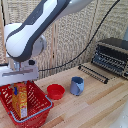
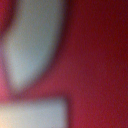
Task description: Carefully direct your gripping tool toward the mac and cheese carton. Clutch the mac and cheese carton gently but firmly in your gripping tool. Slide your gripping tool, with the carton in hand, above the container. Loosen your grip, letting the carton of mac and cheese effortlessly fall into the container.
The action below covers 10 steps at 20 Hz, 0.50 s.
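Note:
The gripping tool (image 1: 19, 84), a pale flat block on the white arm, hangs over the red wire basket (image 1: 44, 106) at the exterior view's left. The orange-yellow mac and cheese carton (image 1: 21, 103) stands upright inside the basket, directly under the tool, with its top edge at the fingers. The fingers are hidden between the block and the carton, so I cannot tell whether they grip it. The wrist view is a close blur of red with a pale grey shape (image 2: 35, 45); nothing in it can be made out.
A small red bowl (image 1: 55, 91) and a blue cup (image 1: 77, 85) sit on the wooden table to the exterior view's right of the basket. A dark wire rack (image 1: 93, 73) and a toaster oven (image 1: 112, 56) stand at the back right.

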Tool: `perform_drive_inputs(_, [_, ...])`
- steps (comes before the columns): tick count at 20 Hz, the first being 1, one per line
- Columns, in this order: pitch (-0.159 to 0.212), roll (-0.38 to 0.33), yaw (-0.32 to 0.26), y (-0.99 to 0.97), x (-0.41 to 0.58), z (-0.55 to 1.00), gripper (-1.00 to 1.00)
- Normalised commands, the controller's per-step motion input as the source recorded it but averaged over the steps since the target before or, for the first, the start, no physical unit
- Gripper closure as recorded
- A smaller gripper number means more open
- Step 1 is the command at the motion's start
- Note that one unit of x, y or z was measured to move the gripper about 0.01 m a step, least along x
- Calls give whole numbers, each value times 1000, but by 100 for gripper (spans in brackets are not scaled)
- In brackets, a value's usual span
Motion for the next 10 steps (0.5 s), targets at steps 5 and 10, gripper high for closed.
perform_drive_inputs(5, [16,-8,18,-147,71,515,-100])
perform_drive_inputs(10, [-16,32,0,-154,39,730,-100])
